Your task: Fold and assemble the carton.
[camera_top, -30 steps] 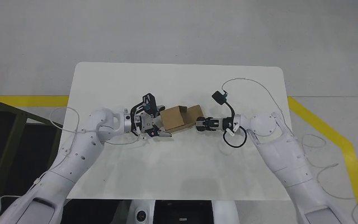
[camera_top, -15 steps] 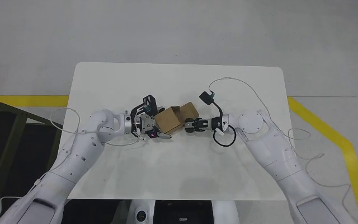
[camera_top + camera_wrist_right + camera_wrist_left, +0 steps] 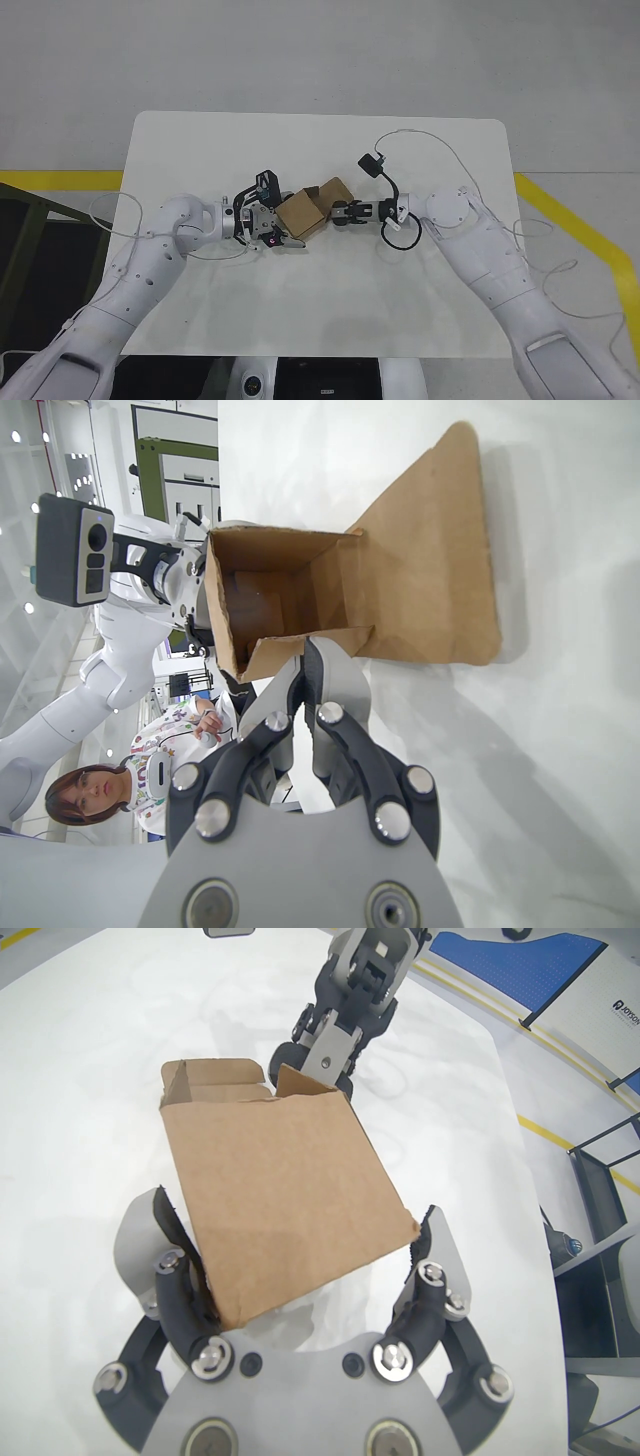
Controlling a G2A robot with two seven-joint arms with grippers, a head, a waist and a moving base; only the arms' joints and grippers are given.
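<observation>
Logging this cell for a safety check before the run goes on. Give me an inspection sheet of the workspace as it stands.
Surface: white table, rounded corners.
Job's things: brown carton mid-table, opening turned sideways, flaps unfolded, one large flap spread outward.
Clutter: nothing seen.
End effectors: left end effector open around the carton at the end away from the opening; right end effector shut, tips against a small side flap at the opening.
Cables: thin white cable arcs over the table's far right part; black cable loops at the right wrist.
Surroundings: grey floor, yellow floor line.
</observation>
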